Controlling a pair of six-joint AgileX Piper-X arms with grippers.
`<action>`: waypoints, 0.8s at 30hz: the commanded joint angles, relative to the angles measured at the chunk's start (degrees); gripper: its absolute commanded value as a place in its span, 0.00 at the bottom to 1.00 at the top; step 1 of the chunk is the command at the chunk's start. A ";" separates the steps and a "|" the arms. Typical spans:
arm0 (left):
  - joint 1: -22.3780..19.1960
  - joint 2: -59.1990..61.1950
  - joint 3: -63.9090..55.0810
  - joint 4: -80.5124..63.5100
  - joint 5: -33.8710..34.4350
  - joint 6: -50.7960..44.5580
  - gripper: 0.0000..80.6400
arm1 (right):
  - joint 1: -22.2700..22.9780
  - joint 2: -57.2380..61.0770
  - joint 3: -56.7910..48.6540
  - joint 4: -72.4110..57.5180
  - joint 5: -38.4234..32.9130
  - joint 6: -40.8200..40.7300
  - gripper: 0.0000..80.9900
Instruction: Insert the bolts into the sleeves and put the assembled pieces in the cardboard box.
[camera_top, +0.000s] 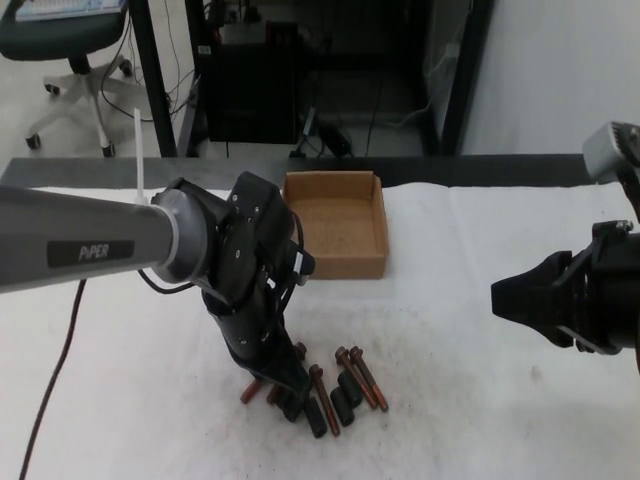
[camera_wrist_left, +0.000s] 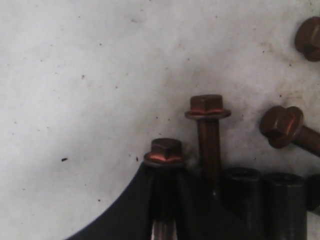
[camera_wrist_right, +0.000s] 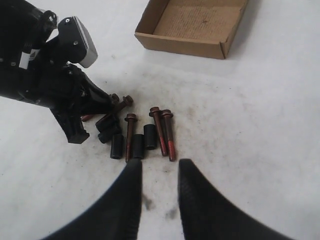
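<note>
We see left gripper (camera_wrist_left: 166, 180) clamping a bolt (camera_wrist_left: 166, 151), 6 o'clock of cardboard box (camera_top: 340, 267), for sleeving; right gripper (camera_wrist_right: 159, 185) hangs open.

White bench (camera_top: 480, 400) with cardboard box (camera_top: 345, 266), scattered bolts (camera_wrist_right: 159, 132) and sleeves (camera_wrist_right: 150, 136)

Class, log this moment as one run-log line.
left gripper: shut on bolt | right gripper: open, holding nothing | box: empty

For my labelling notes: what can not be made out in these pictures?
Whether the left gripper clamps the bolt: left wrist view, picture edge cuts it off.
Sleeves, far ends: left wrist view, cut by the edge.
Leftmost bolts: high view, left arm covers most.
</note>
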 joint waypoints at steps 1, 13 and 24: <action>0.10 -2.94 -0.40 -0.85 -1.19 -0.12 0.00 | 0.08 -0.13 -0.58 -0.09 -0.86 -0.30 0.31; 4.21 -29.29 1.20 -0.76 -2.11 -11.53 0.00 | 2.95 4.16 -0.58 -5.66 -4.74 -1.72 0.30; 5.11 -54.04 25.46 -0.87 11.32 -21.24 0.00 | 18.14 21.41 -6.17 -5.12 4.78 -6.71 0.25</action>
